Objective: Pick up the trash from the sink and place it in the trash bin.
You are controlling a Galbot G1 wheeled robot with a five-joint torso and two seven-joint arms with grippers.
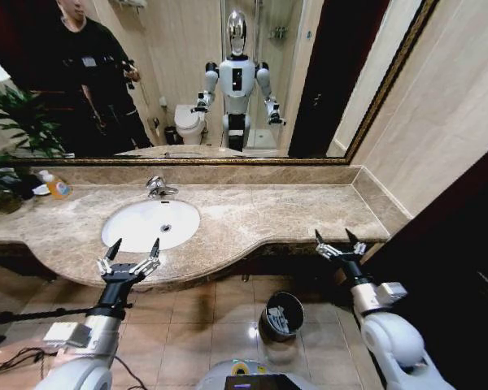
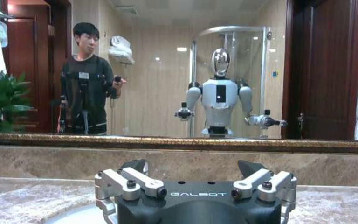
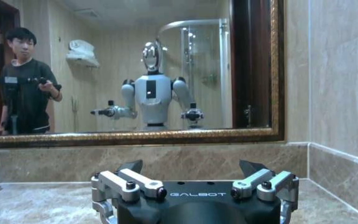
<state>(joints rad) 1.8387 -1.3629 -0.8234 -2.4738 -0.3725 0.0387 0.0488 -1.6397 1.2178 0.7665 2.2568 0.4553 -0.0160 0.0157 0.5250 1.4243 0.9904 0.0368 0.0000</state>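
Note:
The white oval sink [image 1: 138, 218] is set in the beige marble countertop [image 1: 285, 213], and I see no trash in its bowl. On the floor below the counter's front stands the small dark trash bin [image 1: 281, 315], with pale scraps of trash [image 1: 278, 321] inside it. My left gripper [image 1: 135, 246] hovers open over the sink's near rim, holding nothing. My right gripper [image 1: 335, 239] is open and empty at the counter's right front corner, up and to the right of the bin. The wrist views show both the left gripper [image 2: 193, 168] and the right gripper [image 3: 191, 168] with their fingers spread.
A chrome faucet [image 1: 157, 187] stands behind the basin. A yellow-orange bottle [image 1: 57, 187] and a potted plant [image 1: 12, 130] sit at the counter's left end. A large mirror [image 1: 309, 73] covers the wall behind, and a tiled wall [image 1: 447, 122] closes the right side.

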